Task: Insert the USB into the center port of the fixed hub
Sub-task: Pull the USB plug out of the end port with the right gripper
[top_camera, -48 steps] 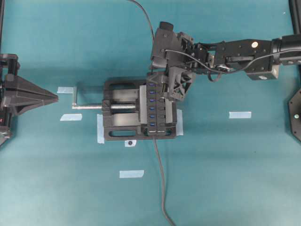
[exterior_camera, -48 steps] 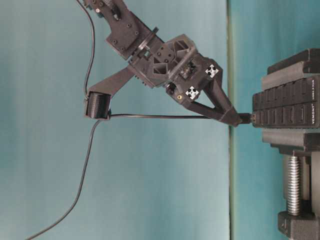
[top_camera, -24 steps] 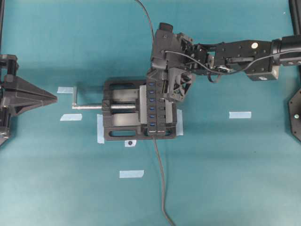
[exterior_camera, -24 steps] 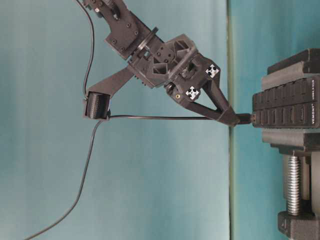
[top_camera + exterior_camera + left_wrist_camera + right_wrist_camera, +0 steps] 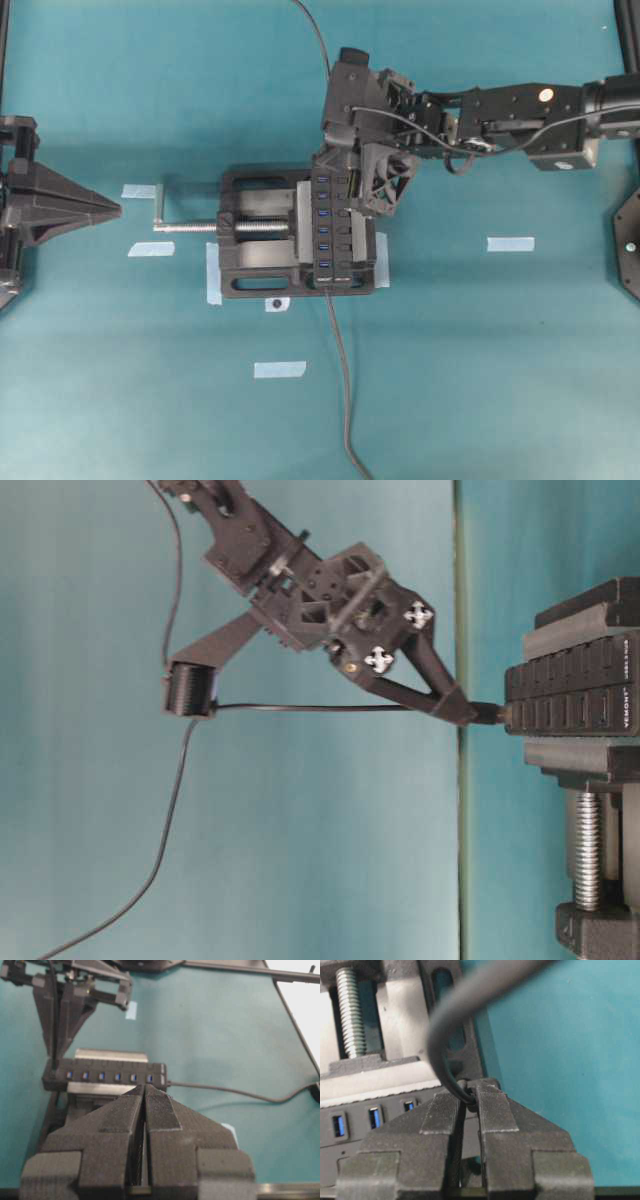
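Note:
My right gripper (image 5: pixel 347 186) is shut on the USB (image 5: pixel 487 712), whose thin cable (image 5: pixel 300 708) runs back from the fingertips. The plug's tip meets the top face of the fixed hub (image 5: pixel 323 230) at the far end of its row of blue slots, not at the middle. In the right wrist view the USB (image 5: pixel 470 1098) sits pinched between the pads, with the hub (image 5: pixel 355 1122) just beyond. How deep the plug sits I cannot tell. Far to the left, my left gripper (image 5: pixel 104 208) is shut and holds nothing, well apart from the hub (image 5: pixel 105 1076).
A black vise (image 5: pixel 250 285) with a silver screw crank (image 5: pixel 185 226) clamps the hub. The hub's own thicker grey cable (image 5: pixel 345 400) runs toward the near edge. Several strips of blue tape (image 5: pixel 510 243) lie on the teal table.
The right gripper's jaws closed tighter on the USB. Its wrist has shifted slightly to the right. The plug tip stays at the hub's face. The left arm has not moved.

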Robot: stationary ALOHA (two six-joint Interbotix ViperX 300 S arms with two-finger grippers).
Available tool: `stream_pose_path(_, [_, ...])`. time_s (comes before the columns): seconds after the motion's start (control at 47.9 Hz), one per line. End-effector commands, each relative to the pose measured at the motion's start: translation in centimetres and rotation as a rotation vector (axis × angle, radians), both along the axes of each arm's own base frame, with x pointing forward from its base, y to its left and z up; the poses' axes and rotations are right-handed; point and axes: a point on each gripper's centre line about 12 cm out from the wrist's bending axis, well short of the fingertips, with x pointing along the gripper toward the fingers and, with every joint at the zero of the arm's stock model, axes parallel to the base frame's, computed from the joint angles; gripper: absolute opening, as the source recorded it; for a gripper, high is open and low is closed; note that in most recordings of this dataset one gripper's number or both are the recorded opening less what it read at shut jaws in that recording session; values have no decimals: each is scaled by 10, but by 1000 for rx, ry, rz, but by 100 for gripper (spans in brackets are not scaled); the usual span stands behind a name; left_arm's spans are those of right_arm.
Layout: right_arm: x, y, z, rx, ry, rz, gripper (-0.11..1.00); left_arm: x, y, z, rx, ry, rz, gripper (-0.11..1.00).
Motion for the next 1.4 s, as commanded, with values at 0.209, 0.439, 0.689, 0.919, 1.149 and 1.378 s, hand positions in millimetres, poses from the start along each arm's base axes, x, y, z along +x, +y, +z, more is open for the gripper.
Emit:
stream_pose_path(0.209, [3, 5, 42, -5, -77, 5, 7, 2, 0, 9, 3, -18, -2, 0])
stream_pose_path(0.439, [0, 13, 58, 18, -80, 7, 7, 2, 0, 9, 1, -20, -2, 0])
stream_pose_path(0.689, [4, 26, 67, 41, -82, 23, 7, 2, 0, 9, 1, -21, -2, 0])
stream_pose_path(0.919, [5, 31, 64, 53, -76, 26, 7, 2, 0, 9, 1, -20, -2, 0])
stream_pose_path(1.149, [5, 35, 60, 55, -67, 35, 7, 2, 0, 9, 0, -20, -1, 0])
stream_pose_path(1.378, [7, 41, 50, 58, -50, 48, 7, 2, 0, 7, 0, -15, -1, 0])
